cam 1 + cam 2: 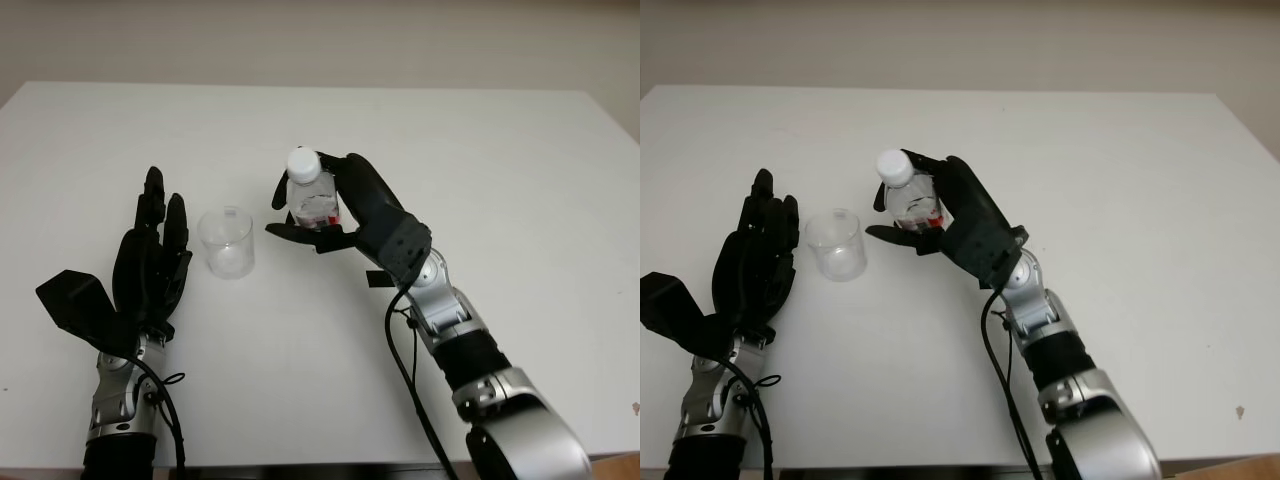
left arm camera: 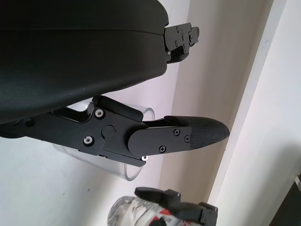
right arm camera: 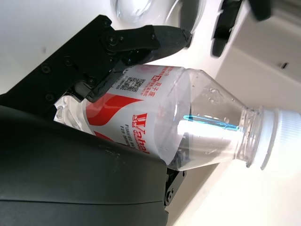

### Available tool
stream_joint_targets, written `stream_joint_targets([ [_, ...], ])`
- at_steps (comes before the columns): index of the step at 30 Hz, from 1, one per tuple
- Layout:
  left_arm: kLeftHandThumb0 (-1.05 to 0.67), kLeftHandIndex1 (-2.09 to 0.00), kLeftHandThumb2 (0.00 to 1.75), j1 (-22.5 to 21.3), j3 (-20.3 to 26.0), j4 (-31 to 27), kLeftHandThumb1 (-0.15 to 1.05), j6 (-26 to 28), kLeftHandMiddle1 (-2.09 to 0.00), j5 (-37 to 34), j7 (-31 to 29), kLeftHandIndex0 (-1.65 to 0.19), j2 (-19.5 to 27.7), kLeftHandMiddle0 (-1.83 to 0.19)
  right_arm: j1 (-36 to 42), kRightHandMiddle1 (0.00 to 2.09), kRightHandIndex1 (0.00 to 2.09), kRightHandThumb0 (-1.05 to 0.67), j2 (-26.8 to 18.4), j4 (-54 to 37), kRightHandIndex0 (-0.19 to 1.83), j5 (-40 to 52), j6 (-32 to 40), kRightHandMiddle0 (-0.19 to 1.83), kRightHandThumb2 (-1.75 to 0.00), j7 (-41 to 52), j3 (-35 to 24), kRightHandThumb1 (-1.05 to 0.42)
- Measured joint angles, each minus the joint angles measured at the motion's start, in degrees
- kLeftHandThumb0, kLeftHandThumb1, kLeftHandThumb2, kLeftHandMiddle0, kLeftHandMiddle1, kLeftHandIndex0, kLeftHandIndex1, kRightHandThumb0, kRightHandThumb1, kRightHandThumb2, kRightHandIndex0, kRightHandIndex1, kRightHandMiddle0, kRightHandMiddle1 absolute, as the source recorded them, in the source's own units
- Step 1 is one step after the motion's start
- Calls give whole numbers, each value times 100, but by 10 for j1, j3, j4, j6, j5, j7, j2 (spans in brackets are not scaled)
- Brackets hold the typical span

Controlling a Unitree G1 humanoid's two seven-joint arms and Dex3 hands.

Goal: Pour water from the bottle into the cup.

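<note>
The right hand [image 1: 335, 215] fingers [image 3: 141, 40] clasp the capped bottle [image 1: 311, 197] mid-body; thin plastic, likely light and crushable. The left hand [image 1: 150, 265] is open beside the cup [image 1: 226, 242].

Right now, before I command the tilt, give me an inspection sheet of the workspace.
Surface: white table, bare around the job's things.
Job's things: bottle with white cap on, held upright above the table; clear cup upright beside it, looks empty.
Clutter: nothing seen.
Hands: right hand shut on the bottle; left hand open, just beside the cup, on the side away from the bottle.
Cables: black cable hangs along the right forearm; another at the left wrist.
Surroundings: plain wall behind the table.
</note>
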Motion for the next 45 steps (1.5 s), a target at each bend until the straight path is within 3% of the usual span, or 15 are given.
stream_joint_targets([
  [10,-71,-5,46,0,-1,0,105,0,-5,-4,1,16,-8,18,-120,209,209,-19,-26,190,150,-127,-36,104,-37,-117,63,-93],
  [14,-71,-5,46,0,-1,0,105,0,-5,-4,2,16,-8,18,-154,209,209,-19,-31,229,136,-162,-37,86,-32,-136,93,-93],
  [20,-71,-5,46,0,-1,0,105,0,-5,-4,1,17,-8,19,-201,209,209,-23,-39,266,125,-225,-23,78,-31,-197,143,-92],
  [21,-71,-5,46,0,-1,0,105,0,-5,-4,1,17,-8,19,-208,209,209,-22,-39,269,110,-228,-20,64,-24,-199,148,-95],
  [24,-71,-5,46,0,-2,0,105,0,-5,-4,0,17,-9,19,-226,209,209,-22,-36,282,109,-234,-5,62,-16,-203,158,-98],
  [37,-72,-6,46,1,-2,0,105,-1,-5,-4,3,16,-16,18,-277,209,209,-26,-5,315,91,-267,41,51,-13,-222,200,-101],
  [43,-72,-5,46,1,-3,0,105,-2,-5,-3,6,17,-20,19,-284,209,209,-27,-2,318,95,-289,43,52,-12,-248,223,-100],
  [45,-72,-5,45,1,-3,0,105,-2,-5,-3,6,17,-20,19,-289,207,209,-28,-2,319,92,-312,47,36,-10,-267,245,-100],
])
